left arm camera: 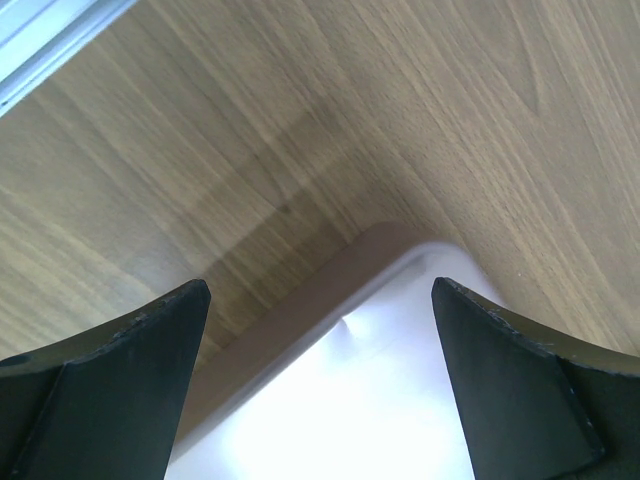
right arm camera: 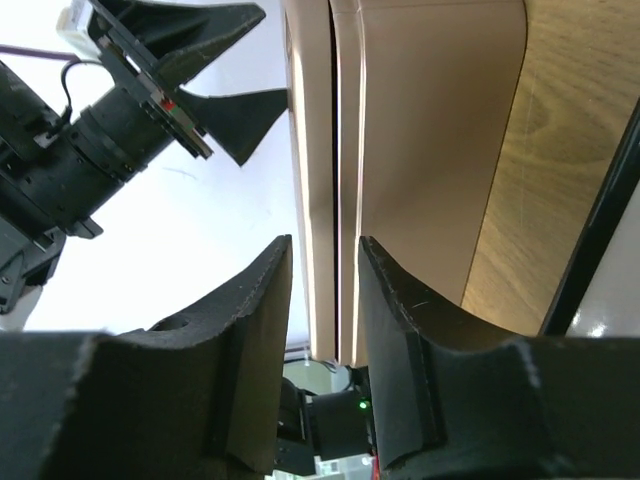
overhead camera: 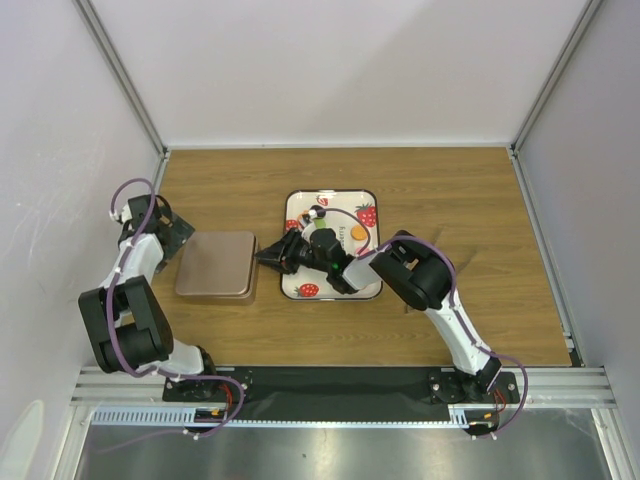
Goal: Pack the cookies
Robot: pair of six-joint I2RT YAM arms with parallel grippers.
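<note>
The right end effector (right arm camera: 322, 245) is nosing the seam of the box (overhead camera: 215, 262), whether clamping I cannot tell; the wide-apart left end effector (left arm camera: 320, 285) should be pinning it

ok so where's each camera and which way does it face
top: above, behind the bases, looking down on table, box, tray; left arm, right arm show.
left wrist: looks down at the box's corner; left fingers show.
right wrist: looks along the box's side; right fingers near, left gripper beyond.
shared: box in all three.
</note>
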